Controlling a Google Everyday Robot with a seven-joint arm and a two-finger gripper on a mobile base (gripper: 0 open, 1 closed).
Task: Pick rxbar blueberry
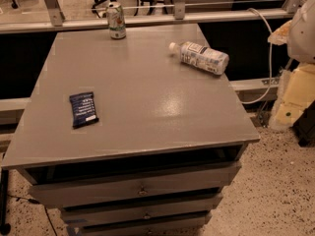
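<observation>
The rxbar blueberry (83,109) is a flat dark navy wrapper with white text lines and a white patch at its near end. It lies flat on the left part of the grey cabinet top (142,97), close to the left edge. My arm shows as white and cream parts at the far right edge of the view. The gripper (294,98) appears to be the cream-coloured part there, beside the cabinet's right side and higher than its top. It is far to the right of the bar and holds nothing that I can see.
A clear plastic bottle with a white label (201,57) lies on its side at the back right of the top. A green-and-white can (116,20) stands upright at the back edge. Drawers (140,188) face front. A railing and office chairs are behind.
</observation>
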